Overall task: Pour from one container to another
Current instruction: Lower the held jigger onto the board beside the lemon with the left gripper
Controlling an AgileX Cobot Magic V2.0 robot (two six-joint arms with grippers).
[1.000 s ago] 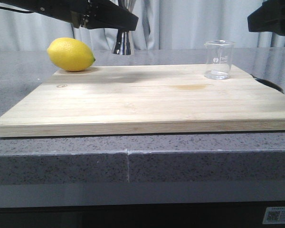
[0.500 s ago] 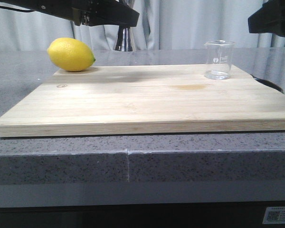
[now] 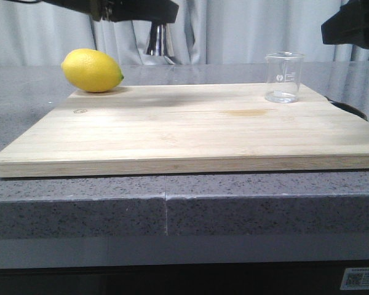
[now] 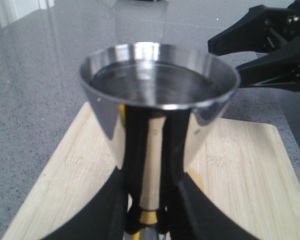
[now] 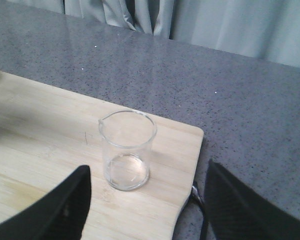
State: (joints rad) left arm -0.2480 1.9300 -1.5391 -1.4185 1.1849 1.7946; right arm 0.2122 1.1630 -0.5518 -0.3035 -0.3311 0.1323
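Note:
The clear glass beaker stands upright and looks empty at the far right corner of the wooden board. In the right wrist view the beaker sits below and just ahead of my open right gripper, untouched. That gripper hovers higher than the beaker, off to its right. My left gripper is shut on the steel jigger, held upright in the air over the left part of the board. The black fingers clamp the jigger at its gold-banded waist. I cannot tell whether its upper cup holds liquid.
A yellow lemon rests at the board's far left corner, below the left arm. A dark metal loop lies on the grey stone counter by the board's right edge. Pale curtains hang behind.
The left gripper has lifted the jigger higher, so less of it shows above the arm. Beaker, lemon and right gripper have not moved.

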